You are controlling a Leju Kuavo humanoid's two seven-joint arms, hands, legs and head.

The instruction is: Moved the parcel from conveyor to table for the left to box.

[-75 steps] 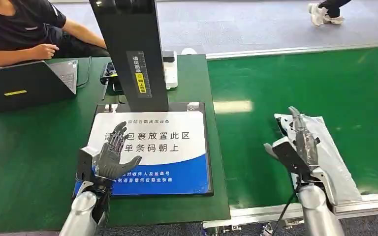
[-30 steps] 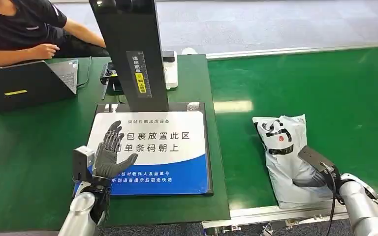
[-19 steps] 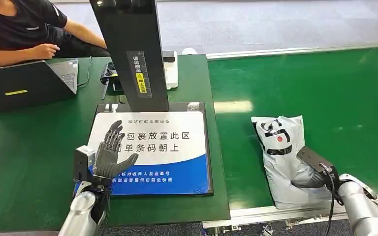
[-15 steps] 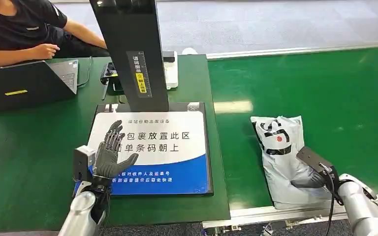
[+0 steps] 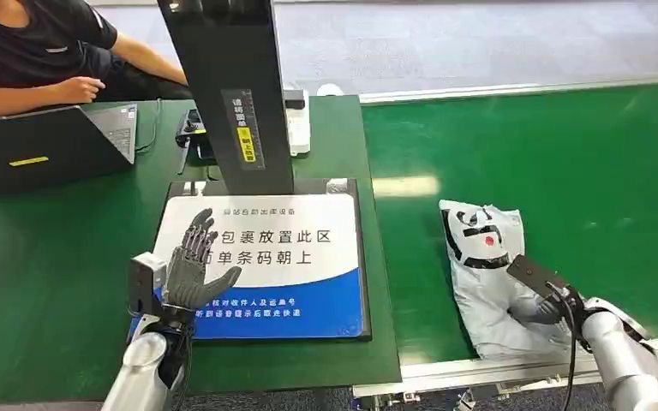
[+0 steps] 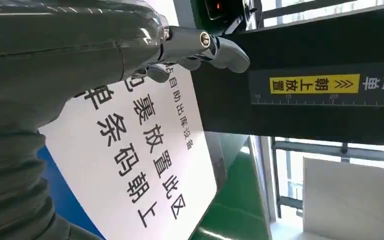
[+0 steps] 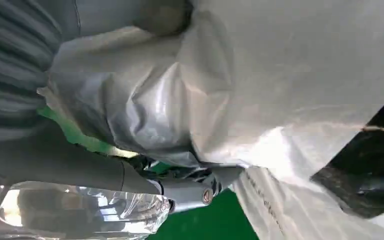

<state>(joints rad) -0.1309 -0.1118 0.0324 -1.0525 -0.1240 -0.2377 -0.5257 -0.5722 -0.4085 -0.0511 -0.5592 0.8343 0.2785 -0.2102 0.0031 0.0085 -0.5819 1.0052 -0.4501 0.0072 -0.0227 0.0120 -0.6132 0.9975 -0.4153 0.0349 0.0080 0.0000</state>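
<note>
The parcel (image 5: 482,278), a white-grey plastic mailer with black print, lies on the green conveyor belt (image 5: 565,163) near its front edge. My right hand (image 5: 541,301) grips the parcel's near right side. In the right wrist view the crinkled parcel (image 7: 280,85) sits between the thumb above and the fingers (image 7: 180,190) below. My left hand (image 5: 190,267) hovers open, fingers spread, over the blue-and-white placement mat (image 5: 308,287) on the table. The left wrist view shows that hand (image 6: 55,55) above the mat's printed characters (image 6: 145,160).
A black scanner column (image 5: 227,94) rises at the mat's far edge. A laptop (image 5: 43,145) and a seated person (image 5: 43,51) are at the table's far left. A metal rail (image 5: 497,370) borders the belt's front.
My right hand left the top of the parcel, came to its near right side and closed on it. The parcel slid slightly left and bunched up. The left hand stayed still.
</note>
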